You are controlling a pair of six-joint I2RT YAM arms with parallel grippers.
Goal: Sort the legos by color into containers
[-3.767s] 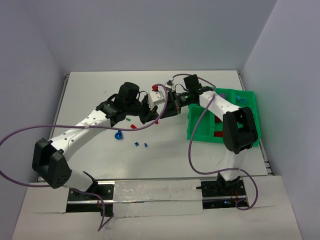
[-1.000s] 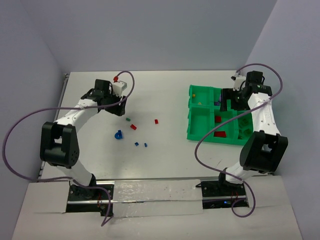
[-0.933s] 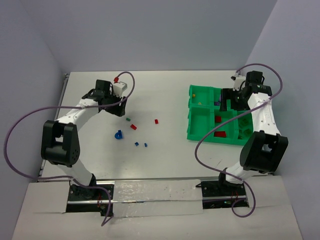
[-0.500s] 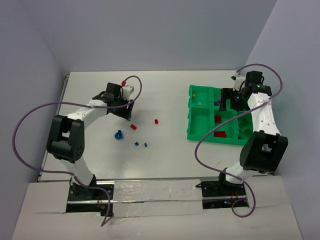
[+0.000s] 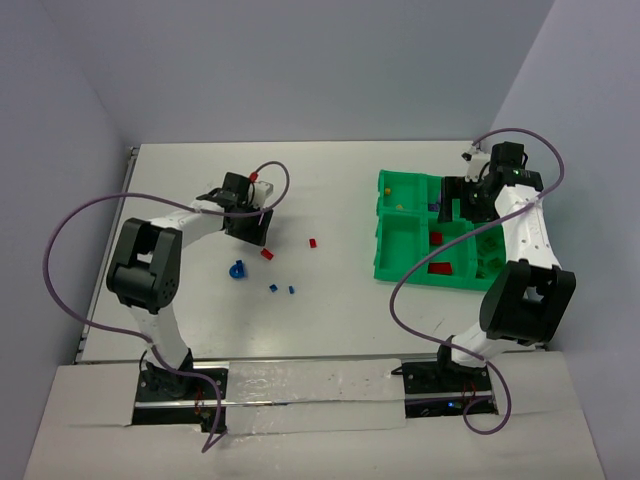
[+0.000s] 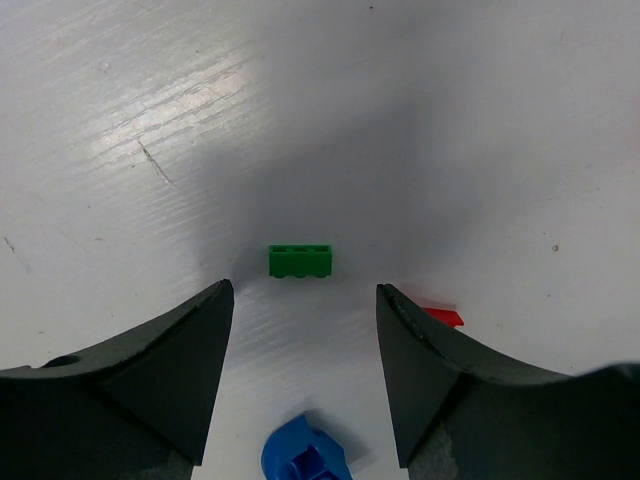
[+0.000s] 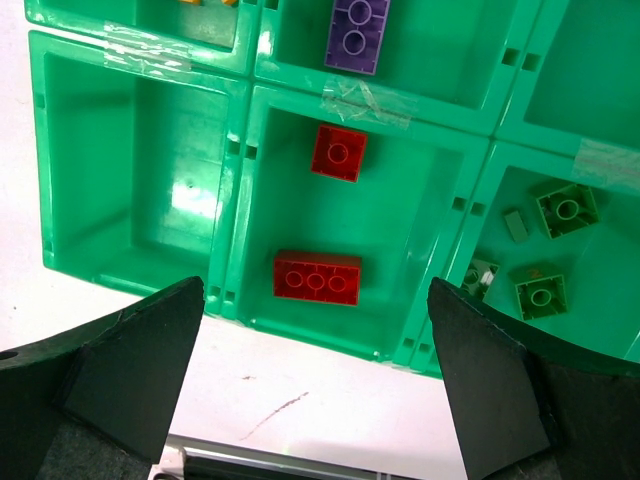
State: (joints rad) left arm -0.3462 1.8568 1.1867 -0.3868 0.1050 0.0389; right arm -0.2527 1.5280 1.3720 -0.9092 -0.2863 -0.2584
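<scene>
A small green lego (image 6: 300, 261) lies flat on the white table just ahead of my left gripper (image 6: 303, 288). Its jaws stand open on either side, not touching the brick. In the top view the left gripper (image 5: 257, 230) covers that brick. A blue curved lego (image 6: 305, 455) lies below the jaws, and a red lego (image 6: 442, 317) peeks past the right finger. My right gripper (image 7: 315, 288) hangs wide open and empty over the green tray (image 7: 240, 190). One compartment holds two red legos (image 7: 317, 277), another a purple one (image 7: 357, 22), and another several green ones (image 7: 568, 209).
Loose on the table are a red brick (image 5: 267, 254), a smaller red one (image 5: 312, 242), a blue round piece (image 5: 237, 270) and two tiny blue bricks (image 5: 272, 289). The tray (image 5: 400, 245) sits at the right, under the right gripper (image 5: 460, 200).
The left arm has swung right and nearer, bringing its gripper down over the green lego, with its jaws slightly narrower. The right arm has not moved in the last second.
</scene>
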